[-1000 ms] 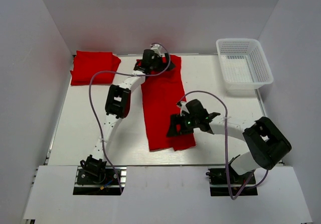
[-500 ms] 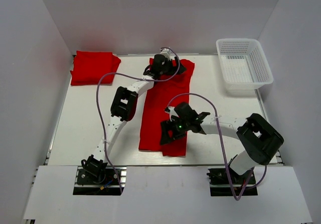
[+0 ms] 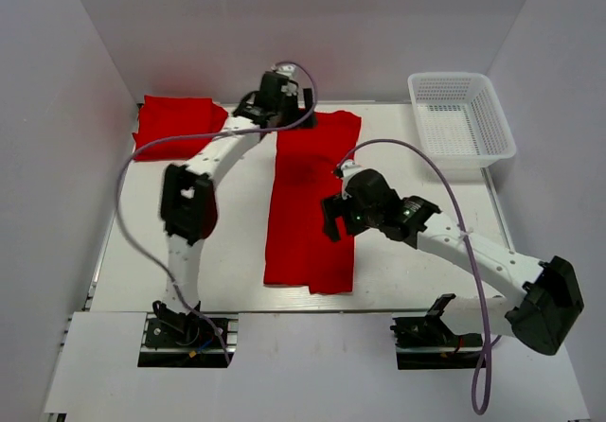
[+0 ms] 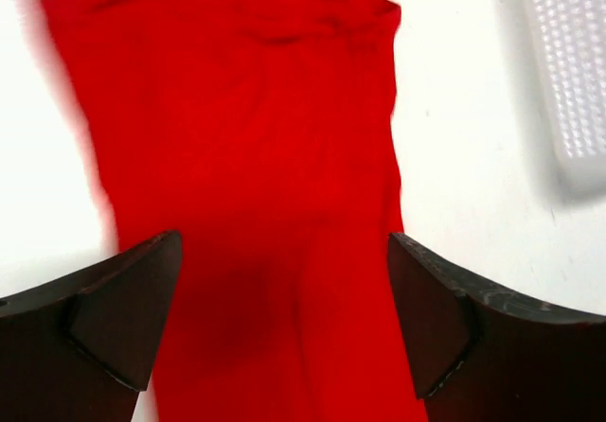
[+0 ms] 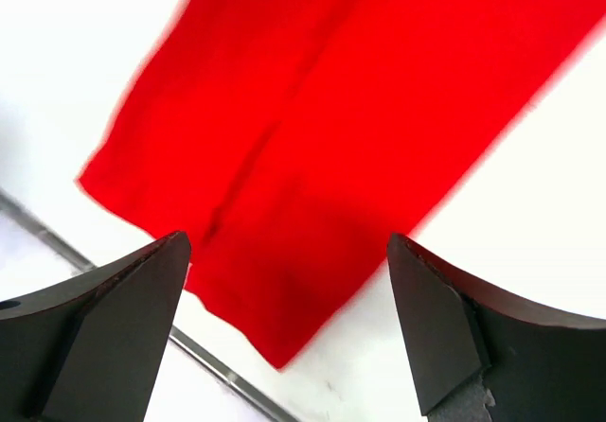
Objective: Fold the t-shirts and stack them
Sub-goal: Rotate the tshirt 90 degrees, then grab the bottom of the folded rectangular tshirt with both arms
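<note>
Red t-shirt (image 3: 308, 209) flat beneath left fingers (image 4: 114, 318), right fingers (image 5: 114, 327), both spread.

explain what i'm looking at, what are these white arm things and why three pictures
Two white robot arms are bolted at the near edge of a table. The big picture looks down from above; the other two come from a camera on each wrist, its dark fingers in the bottom corners. A long folded red t-shirt lies mid-table, another folded t-shirt far left, a white basket far right. The left claw and right claw are open, holding nothing.
</note>
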